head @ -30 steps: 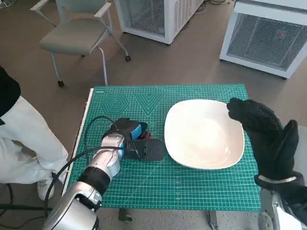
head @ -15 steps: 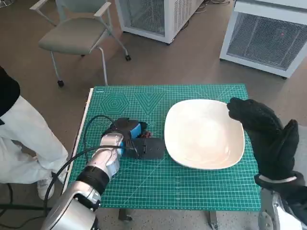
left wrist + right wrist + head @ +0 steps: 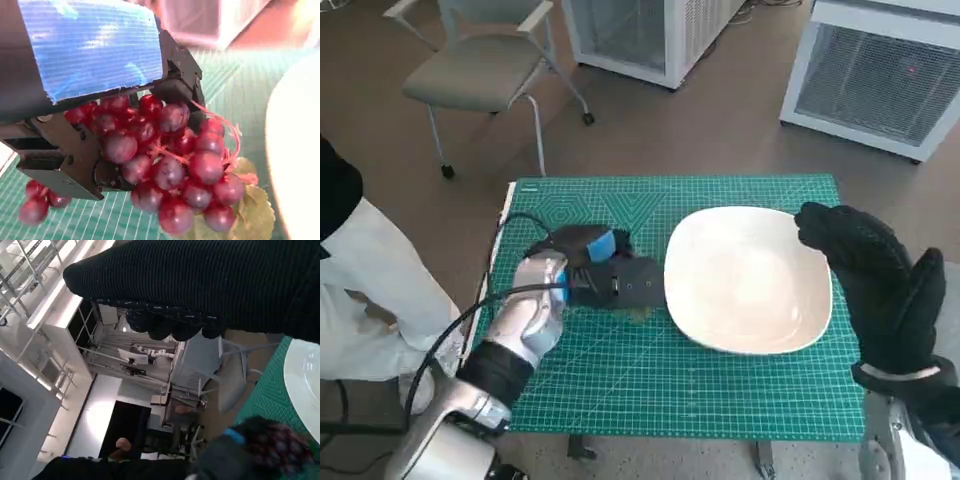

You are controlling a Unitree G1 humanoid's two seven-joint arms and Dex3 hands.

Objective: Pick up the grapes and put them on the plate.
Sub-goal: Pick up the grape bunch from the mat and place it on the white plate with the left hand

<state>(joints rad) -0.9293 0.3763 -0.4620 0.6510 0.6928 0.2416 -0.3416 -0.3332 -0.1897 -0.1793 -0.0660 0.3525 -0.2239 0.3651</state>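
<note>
Red grapes (image 3: 170,160) held in left hand (image 3: 605,275), beside white plate (image 3: 748,280)

A cluster of glossy dark-red grapes (image 3: 170,165) with pinkish stems and a pale green leaf hangs in the grip of the blue-taped black left hand (image 3: 605,275) — just beside the bare, rounded-square white plate (image 3: 748,280) on the green mat.

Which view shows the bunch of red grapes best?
The left wrist view: the bunch of red grapes fills it, gripped by the left hand. The head view hides most of it; the right wrist view shows a blur.
</note>
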